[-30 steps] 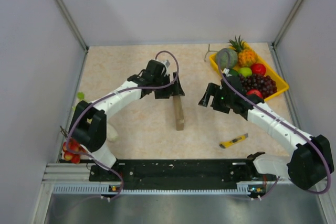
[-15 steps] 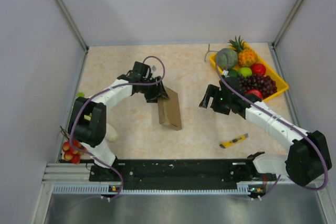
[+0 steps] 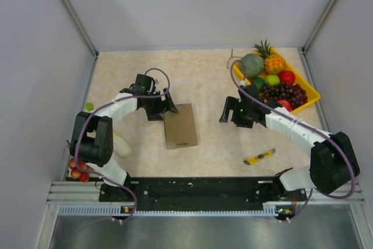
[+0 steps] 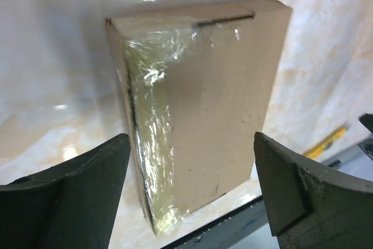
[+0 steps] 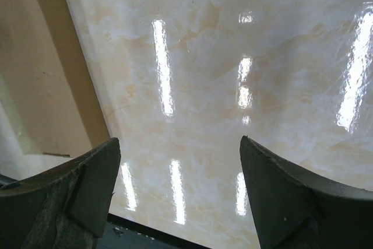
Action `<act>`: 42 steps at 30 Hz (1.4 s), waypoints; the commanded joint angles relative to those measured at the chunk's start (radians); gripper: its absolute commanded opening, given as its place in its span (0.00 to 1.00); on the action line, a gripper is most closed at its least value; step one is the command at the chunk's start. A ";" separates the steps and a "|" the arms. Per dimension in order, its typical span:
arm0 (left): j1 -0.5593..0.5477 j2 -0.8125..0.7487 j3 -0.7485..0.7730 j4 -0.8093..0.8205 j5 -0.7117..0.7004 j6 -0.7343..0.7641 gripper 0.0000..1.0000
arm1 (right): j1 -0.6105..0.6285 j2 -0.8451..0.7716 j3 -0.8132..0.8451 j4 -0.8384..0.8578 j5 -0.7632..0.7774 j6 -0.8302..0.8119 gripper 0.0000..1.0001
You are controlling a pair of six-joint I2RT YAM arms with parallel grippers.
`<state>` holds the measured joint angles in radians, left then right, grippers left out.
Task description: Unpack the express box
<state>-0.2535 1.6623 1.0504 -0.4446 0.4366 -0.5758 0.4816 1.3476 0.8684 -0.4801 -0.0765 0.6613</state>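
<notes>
Top external view has the box (image 3: 180,125) lying flat on the table (image 3: 204,80) between your arms, just beside the left gripper (image 3: 164,109); it and the right gripper (image 3: 225,112) both gape wide, holding nothing. Clear tape (image 4: 148,115) seems to seal the flap, so if you pry with bare fingers you may only shove the box away, and the knife (image 3: 259,156) lies well apart. No writing or label shows on the cardboard.

The express box (image 3: 180,125) lies flat on the table (image 3: 204,74), a bit left of the middle. The left gripper (image 3: 165,111) sits right at the box's far left corner. The right gripper (image 3: 227,116) is off to the box's right, well apart from it. The fruit tray (image 3: 310,85) is tucked in the far right corner, behind the right gripper. A utility knife (image 3: 259,156) lies nearer the front, to the right of the box.
</notes>
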 commanded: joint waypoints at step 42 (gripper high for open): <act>-0.070 -0.242 -0.171 0.098 -0.197 -0.038 0.65 | 0.195 0.246 0.279 0.115 0.129 -0.189 0.62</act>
<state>-0.3214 1.5711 0.8993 -0.3260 0.3550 -0.6739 0.7185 1.6012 1.0241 -0.3840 0.0273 0.4980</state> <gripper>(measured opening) 0.638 0.656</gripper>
